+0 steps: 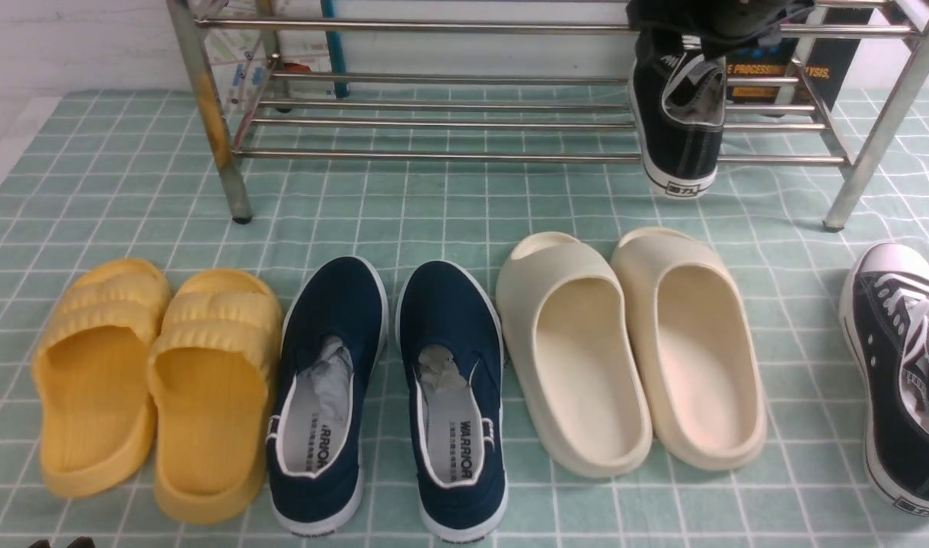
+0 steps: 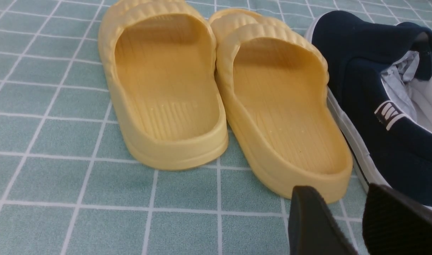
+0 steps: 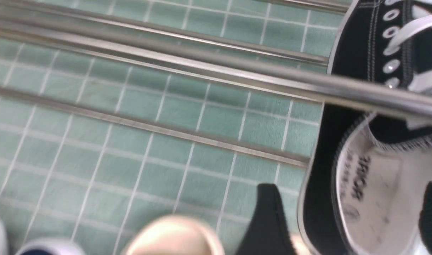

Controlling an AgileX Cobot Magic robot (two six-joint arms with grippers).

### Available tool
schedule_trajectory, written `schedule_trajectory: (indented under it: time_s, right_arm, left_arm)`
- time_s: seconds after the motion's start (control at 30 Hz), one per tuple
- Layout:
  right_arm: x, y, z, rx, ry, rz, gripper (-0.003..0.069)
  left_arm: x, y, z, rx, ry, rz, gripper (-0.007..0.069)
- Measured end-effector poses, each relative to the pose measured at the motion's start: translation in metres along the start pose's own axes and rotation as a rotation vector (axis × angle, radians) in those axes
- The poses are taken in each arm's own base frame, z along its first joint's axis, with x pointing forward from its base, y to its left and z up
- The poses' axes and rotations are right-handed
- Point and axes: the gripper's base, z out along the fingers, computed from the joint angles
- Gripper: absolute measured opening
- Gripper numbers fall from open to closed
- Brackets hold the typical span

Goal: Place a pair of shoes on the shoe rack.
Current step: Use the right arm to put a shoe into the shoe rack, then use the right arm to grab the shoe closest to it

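One black canvas sneaker point(image 1: 679, 125) lies on the low shelf of the steel shoe rack point(image 1: 434, 156), toe to the back, heel hanging over the front bar. My right gripper point(image 1: 700, 42) hovers just above it. In the right wrist view the right gripper point(image 3: 350, 186) is open, its fingers point(image 3: 269, 219) spread either side of that sneaker's heel point(image 3: 371, 198) with a gap showing, under a rack bar point(image 3: 202, 67). The second black sneaker point(image 1: 902, 373) lies on the floor at the far right. My left gripper point(image 2: 338, 191) is open and empty, low over the floor near the front left.
On the green checked mat point(image 1: 449, 213) in front of the rack stand yellow slides point(image 1: 152, 380), navy slip-ons point(image 1: 388, 396) and cream slides point(image 1: 632, 350). The yellow slides point(image 2: 223, 95) and one navy slip-on point(image 2: 389, 106) lie just ahead of the left gripper. A dark printed box point(image 1: 784, 72) stands behind the rack.
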Motion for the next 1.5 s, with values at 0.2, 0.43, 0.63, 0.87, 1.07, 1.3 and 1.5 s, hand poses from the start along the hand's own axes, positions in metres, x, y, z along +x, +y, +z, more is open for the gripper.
schedule_trajectory:
  time_s: [0.2, 0.43, 0.63, 0.87, 1.07, 1.3, 1.5]
  right_arm:
    - [0.026, 0.003, -0.031, -0.001, 0.067, -0.030, 0.0477]
    - [0.055, -0.008, -0.074, 0.103, 0.163, -0.057, 0.0499]
    - [0.089, -0.022, -0.088, 0.221, 0.329, -0.042, 0.0507]
    - [0.170, -0.049, -0.057, 0.374, 0.454, 0.093, 0.0509]
    - [0.223, -0.060, -0.028, 0.428, 0.420, 0.139, 0.0509]
    - [0.252, -0.067, -0.002, 0.463, 0.415, 0.144, 0.0355]
    - [0.250, -0.068, -0.008, 0.463, 0.410, 0.094, 0.0043]
  left_arm:
    - [0.000, 0.000, 0.000, 0.000, 0.000, 0.000, 0.0238]
    - [0.000, 0.000, 0.000, 0.000, 0.000, 0.000, 0.0238]
    - [0.000, 0.000, 0.000, 0.000, 0.000, 0.000, 0.0238]
    - [0.000, 0.000, 0.000, 0.000, 0.000, 0.000, 0.0238]
    - [0.000, 0.000, 0.000, 0.000, 0.000, 0.000, 0.0238]
    - [0.000, 0.000, 0.000, 0.000, 0.000, 0.000, 0.0238]
    - [0.000, 0.000, 0.000, 0.000, 0.000, 0.000, 0.0238]
